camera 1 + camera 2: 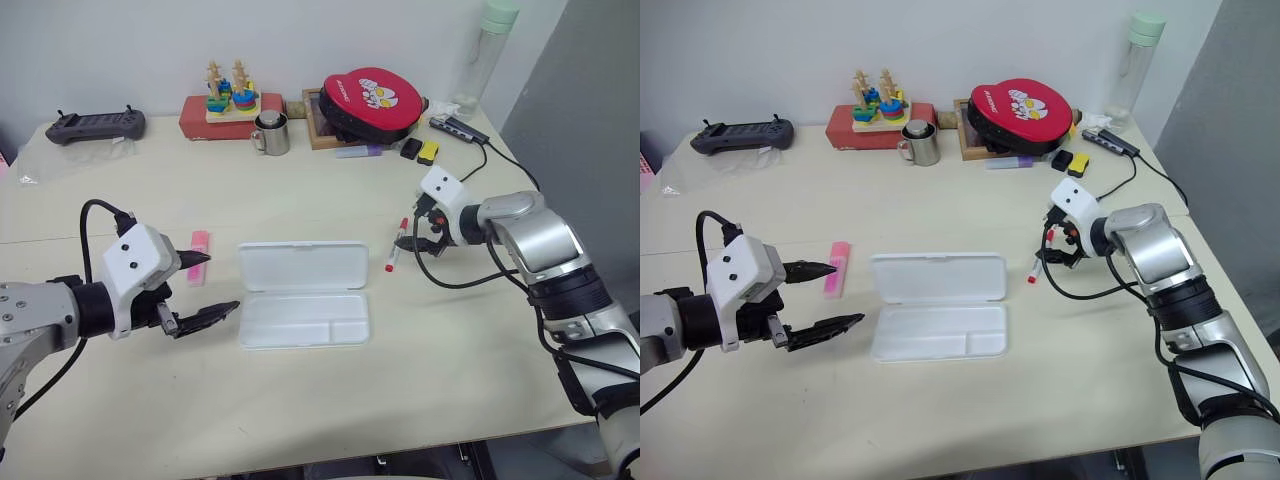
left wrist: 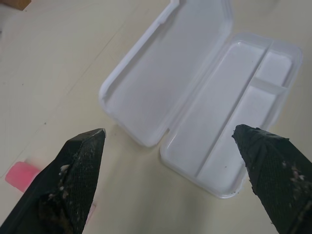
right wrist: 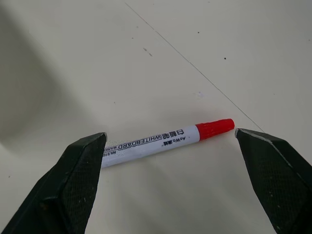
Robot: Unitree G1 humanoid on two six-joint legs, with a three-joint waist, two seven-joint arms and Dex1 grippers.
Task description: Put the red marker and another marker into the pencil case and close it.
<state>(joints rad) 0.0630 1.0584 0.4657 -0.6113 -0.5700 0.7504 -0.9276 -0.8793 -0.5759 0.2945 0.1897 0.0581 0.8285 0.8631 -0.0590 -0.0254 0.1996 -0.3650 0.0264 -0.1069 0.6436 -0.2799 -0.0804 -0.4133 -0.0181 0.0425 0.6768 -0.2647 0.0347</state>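
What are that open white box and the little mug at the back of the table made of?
The pencil case looks like thin moulded plastic: uniform white, rounded corners, a soft sheen and a divider formed in one piece with the tray. The mug seems to be brushed metal, probably stainless steel: grey, dully reflective, with a thin looped handle.

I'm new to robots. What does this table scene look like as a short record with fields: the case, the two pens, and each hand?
pencil case: white pencil case, lid open flat, tray holds nothing
red marker: red marker lying on the table, to the right of the case
pink highlighter: pink highlighter lying on the table, to the left of the case
left gripper: left gripper open, between highlighter and case, holding nothing
right gripper: right gripper open, poised over the red marker, not gripping it
task state: both pens outside the case
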